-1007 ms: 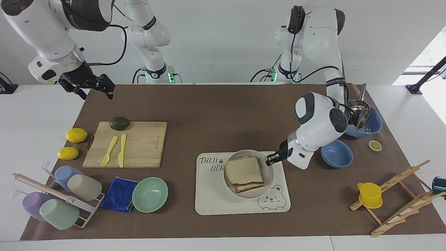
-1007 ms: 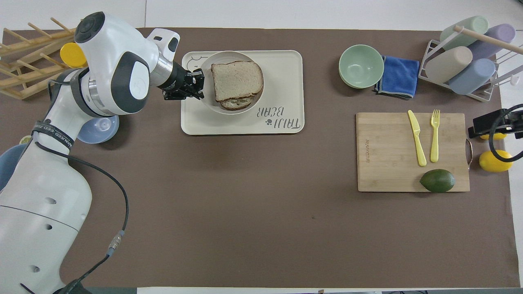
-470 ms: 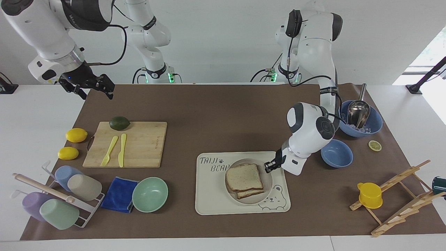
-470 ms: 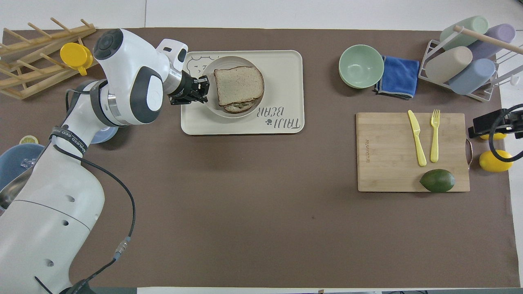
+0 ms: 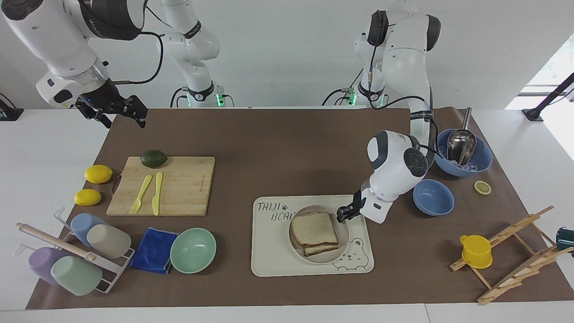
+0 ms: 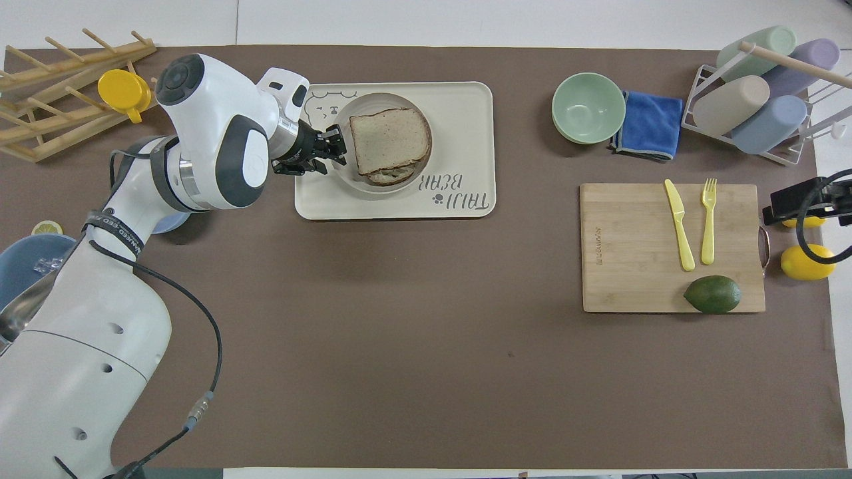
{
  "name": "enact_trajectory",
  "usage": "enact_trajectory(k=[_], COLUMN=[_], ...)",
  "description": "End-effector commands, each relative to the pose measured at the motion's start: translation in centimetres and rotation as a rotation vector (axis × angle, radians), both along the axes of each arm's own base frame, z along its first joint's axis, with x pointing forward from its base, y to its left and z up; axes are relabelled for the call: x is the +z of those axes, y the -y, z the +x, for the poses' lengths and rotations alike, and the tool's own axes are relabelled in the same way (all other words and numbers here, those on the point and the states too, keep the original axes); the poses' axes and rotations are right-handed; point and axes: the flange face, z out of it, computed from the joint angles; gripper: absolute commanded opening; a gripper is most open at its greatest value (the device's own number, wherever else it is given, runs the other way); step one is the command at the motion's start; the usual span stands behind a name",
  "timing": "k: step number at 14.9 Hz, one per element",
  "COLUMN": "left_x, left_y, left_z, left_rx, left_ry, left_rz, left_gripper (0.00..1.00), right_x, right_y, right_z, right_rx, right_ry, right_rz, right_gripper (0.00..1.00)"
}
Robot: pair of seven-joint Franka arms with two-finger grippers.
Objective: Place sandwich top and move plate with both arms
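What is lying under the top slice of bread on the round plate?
Under the sandwich top a second bread slice shows at one edge, lying on the plate. Any filling between them is covered and cannot be seen.

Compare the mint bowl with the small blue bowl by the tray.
The mint bowl is pale green; the blue bowl is blue. The mint bowl lies at the right arm's end of the tray, touching a blue cloth; the blue bowl lies at the left arm's end, nearer the robots. Both are upright, empty and similar in size.
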Motion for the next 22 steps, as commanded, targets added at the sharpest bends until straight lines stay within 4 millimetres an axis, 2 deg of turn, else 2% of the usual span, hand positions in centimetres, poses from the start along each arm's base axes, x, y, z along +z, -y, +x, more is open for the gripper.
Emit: enact_trajectory(k=[1,3,4,7,9,10,14,17,22], left_x=[1.3,3.3,4.7,10.7,14.7,16.6,23.5,27.2,30.7], left_y=[-1.8,-3.1,-4.5,-8.4,-10.9,-11.4,-16.2,-18.5,-19.3], left_z=[-0.7,-0.4,-0.1,-0.7,-1.7,-2.4,-5.6,-8.7,-12.7], left_rx=[-0.052,-0.050,-0.048,-0.044,-0.067,-0.079,-0.090,-0.134,-0.171], left_ry=[-0.017,0.008,0.030,0.063,0.080,0.088,0.077,0.039,-0.020], left_rz=[0.043,0.043,0.066,0.119,0.197,0.229,0.240,0.235,0.231], left_gripper=[1.00,1.00,1.00,1.00,1.00,1.00,1.00,1.00,1.00], right_x=[0.1,0.1,0.1,0.1,0.1,0.1,0.1,0.1,0.1], right_y=[0.1,0.1,0.1,0.1,0.1,0.1,0.1,0.1,0.1], right_z=[-0.6,-0.6,-0.6,-0.6,-0.6,-0.6,-0.6,-0.6,-0.6], right_rx=[0.012,0.012,0.012,0.012,0.012,0.012,0.012,0.012,0.012], right_ry=[0.004,0.004,0.004,0.004,0.004,0.002,0.002,0.004,0.004], right_rz=[0.013,0.013,0.013,0.013,0.013,0.013,0.013,0.013,0.013], right_gripper=[1.00,1.00,1.00,1.00,1.00,1.00,1.00,1.00,1.00])
